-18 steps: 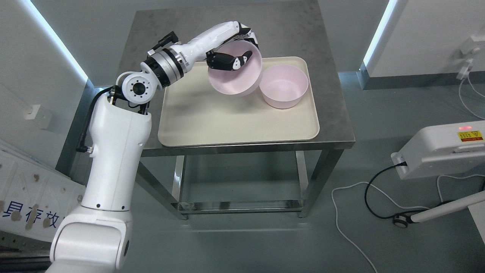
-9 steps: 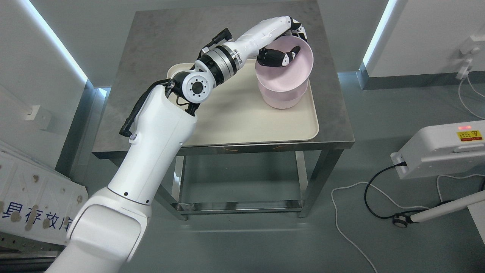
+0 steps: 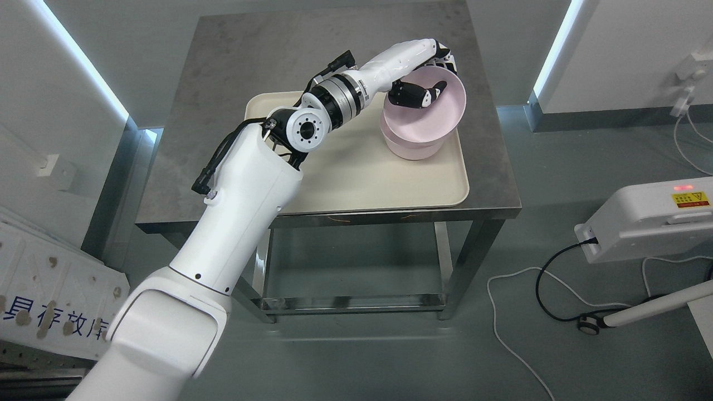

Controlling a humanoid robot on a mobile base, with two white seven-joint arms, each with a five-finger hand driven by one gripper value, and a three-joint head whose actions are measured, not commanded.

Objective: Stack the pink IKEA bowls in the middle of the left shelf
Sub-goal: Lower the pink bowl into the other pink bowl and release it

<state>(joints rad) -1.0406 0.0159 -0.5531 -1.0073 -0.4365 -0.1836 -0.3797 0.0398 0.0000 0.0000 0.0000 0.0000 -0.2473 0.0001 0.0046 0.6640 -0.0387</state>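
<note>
Head view: left hand clamped on the rim of the upper pink bowl, thumb inside the bowl, other fingers wrapped over the far outer wall. Bowl is tilted, opening facing the camera, sitting directly above the lower pink bowl; can't tell if it's partly nested in or just over it. Lower bowl stands upright at the back right of the cream tray. Tray lies on the steel table. Left arm reaches in from lower left across the tray
</note>
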